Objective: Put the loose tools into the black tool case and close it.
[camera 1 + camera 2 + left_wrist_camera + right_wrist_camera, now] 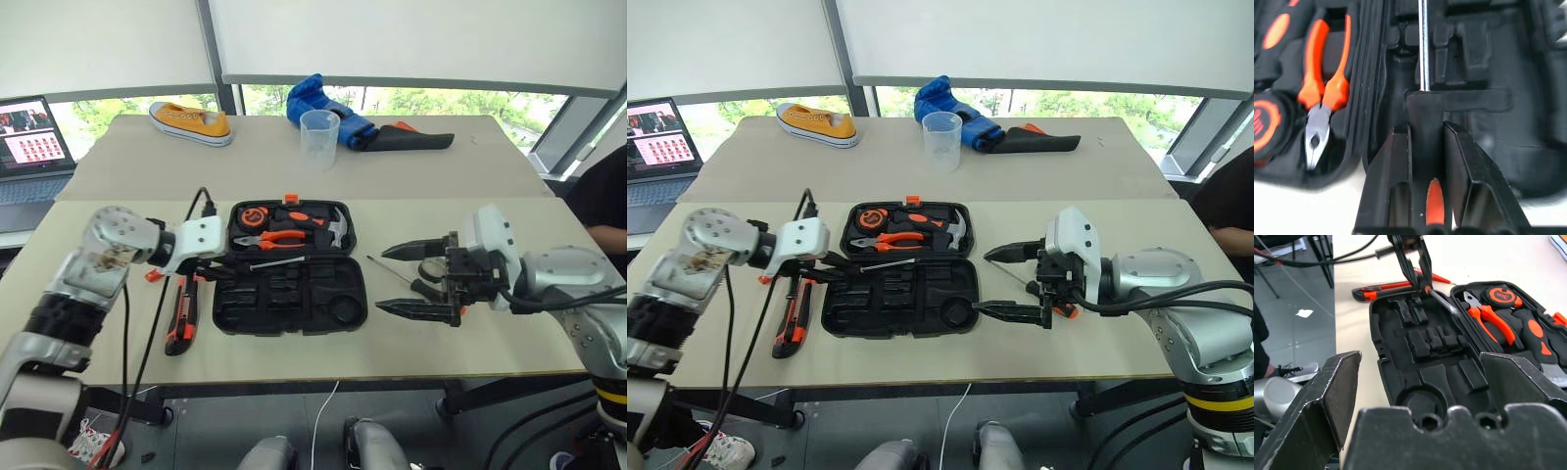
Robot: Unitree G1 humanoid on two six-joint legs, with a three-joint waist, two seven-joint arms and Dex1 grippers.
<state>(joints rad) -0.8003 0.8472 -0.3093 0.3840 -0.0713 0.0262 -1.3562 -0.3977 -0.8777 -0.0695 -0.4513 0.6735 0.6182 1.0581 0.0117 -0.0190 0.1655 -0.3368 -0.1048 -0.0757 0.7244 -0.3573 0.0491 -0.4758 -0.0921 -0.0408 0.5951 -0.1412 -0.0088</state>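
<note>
The black tool case lies open in the middle of the near table, with bare moulded recesses in its near half. My left gripper is shut on the black-and-orange handle of a screwdriver, whose metal shaft reaches out over the case's left side by the hinge. The orange-and-black utility knife lies on the table left of the case. A thin orange tool lies behind my left gripper. My right gripper hangs open just right of the case, above another thin metal shaft.
Orange-handled pliers, a hammer and a tape measure sit in the case's far half. On the far table are a yellow shoe, a clear cup, a blue cloth and a dark pouch. A laptop stands far left.
</note>
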